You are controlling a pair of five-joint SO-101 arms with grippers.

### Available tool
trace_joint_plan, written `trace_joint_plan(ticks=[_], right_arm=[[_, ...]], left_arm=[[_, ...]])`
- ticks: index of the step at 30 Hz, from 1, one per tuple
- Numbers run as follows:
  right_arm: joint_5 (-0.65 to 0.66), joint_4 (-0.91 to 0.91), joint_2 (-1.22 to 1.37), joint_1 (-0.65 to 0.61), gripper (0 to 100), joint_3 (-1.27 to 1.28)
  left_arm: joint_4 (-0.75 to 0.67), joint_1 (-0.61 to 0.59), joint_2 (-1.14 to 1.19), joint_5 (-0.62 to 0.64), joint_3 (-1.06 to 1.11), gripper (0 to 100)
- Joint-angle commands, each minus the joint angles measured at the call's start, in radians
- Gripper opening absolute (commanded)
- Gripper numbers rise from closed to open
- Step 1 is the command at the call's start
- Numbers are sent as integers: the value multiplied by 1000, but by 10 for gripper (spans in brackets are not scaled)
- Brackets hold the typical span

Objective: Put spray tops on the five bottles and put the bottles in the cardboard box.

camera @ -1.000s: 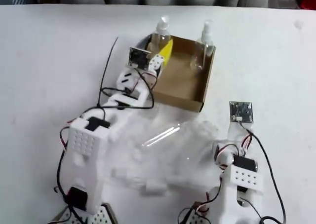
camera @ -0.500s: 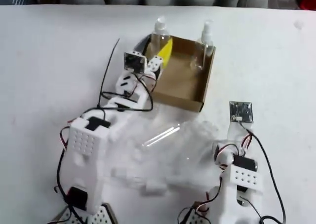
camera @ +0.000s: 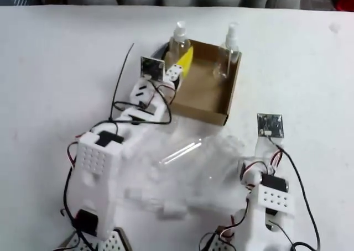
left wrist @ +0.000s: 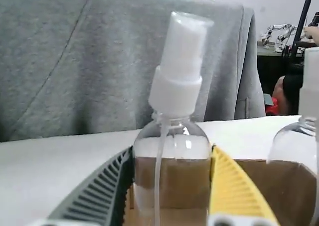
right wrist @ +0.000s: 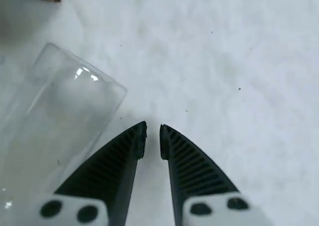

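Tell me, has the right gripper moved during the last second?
No. In the high view the wrist board above the right gripper keeps the same place relative to the near wall of the cardboard box.

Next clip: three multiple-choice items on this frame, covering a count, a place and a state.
1. How many capped bottles are at the cardboard box? A) two B) four C) five
2. Where is the right gripper? A) inside the box B) over the table beside the clear plastic tray C) around a bottle
3. What is the left gripper doing? A) hanging empty B) holding a loose spray top C) holding a capped bottle

Key: 1 A, left bottle and right bottle at the far corners; 2 B, table and tray lie under its tips; 3 C, the left bottle sits between its fingers.
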Motion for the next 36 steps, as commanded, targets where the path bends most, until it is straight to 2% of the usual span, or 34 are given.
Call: trace_joint_plan(ticks=[1, 9, 17, 27, 33, 36], right_arm=[[11, -13, -5, -7, 15, -5], [11, -13, -5, -7, 15, -5], [11, -15, -5, -7, 15, -5], [11, -15, -5, -7, 15, -5], [11, -15, -5, -7, 15, -5], [12, -15, -5, -7, 15, -5]], left_arm=[[9, 1, 4, 11, -26, 148], [11, 2, 137, 9, -129, 165], [3, -5, 137, 11, -126, 165], [-107, -1, 137, 17, -81, 165], [-121, -1, 137, 11, -75, 167], [-120, 1, 136, 14, -75, 216]])
